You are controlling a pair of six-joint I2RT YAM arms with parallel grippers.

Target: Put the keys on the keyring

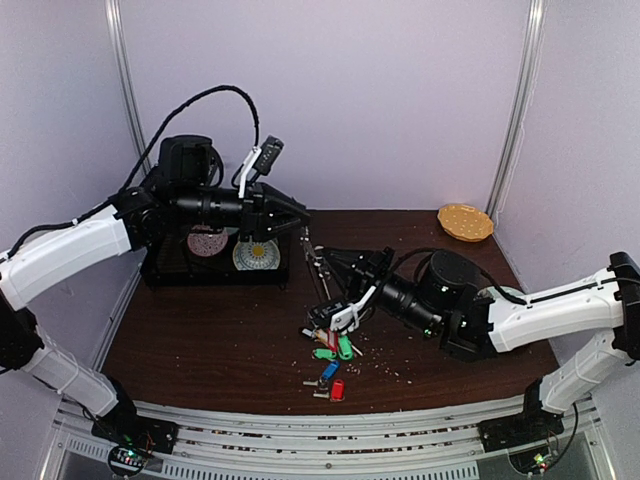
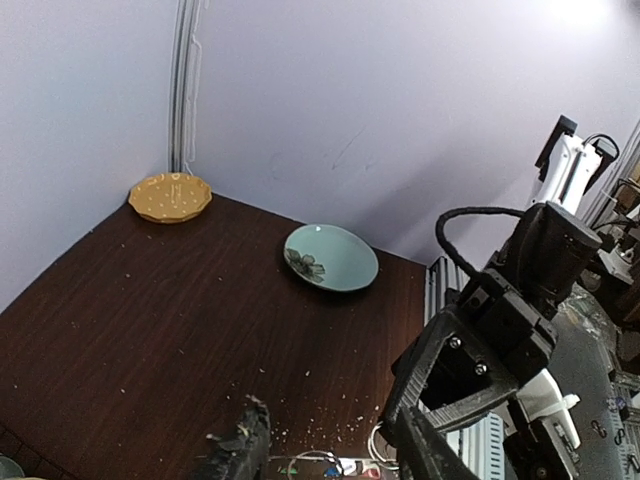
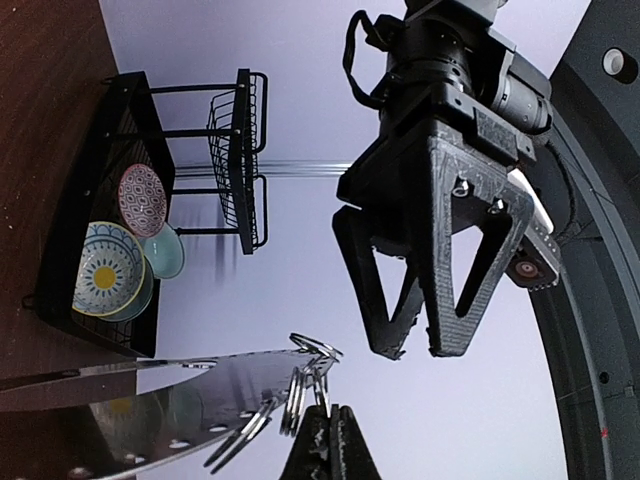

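Right gripper (image 3: 330,440) clamped — keyring (image 3: 305,385).

The top view is looking down from behind the arms. Both wrist cameras are facing each other's gripper, the left gripper (image 3: 415,345) showing close in the right wrist view.

free: bare table (image 1: 200,330) front-left | blocked: dish rack (image 1: 215,262) back-left, yellow plate (image 1: 465,222) back-right corner, keys (image 1: 330,355) centre, walls three sides

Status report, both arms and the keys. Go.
Right gripper shut on the keyring, held up above the table. Left gripper open, empty, hovering near the dish rack. Loose keys on table, unobstructed.
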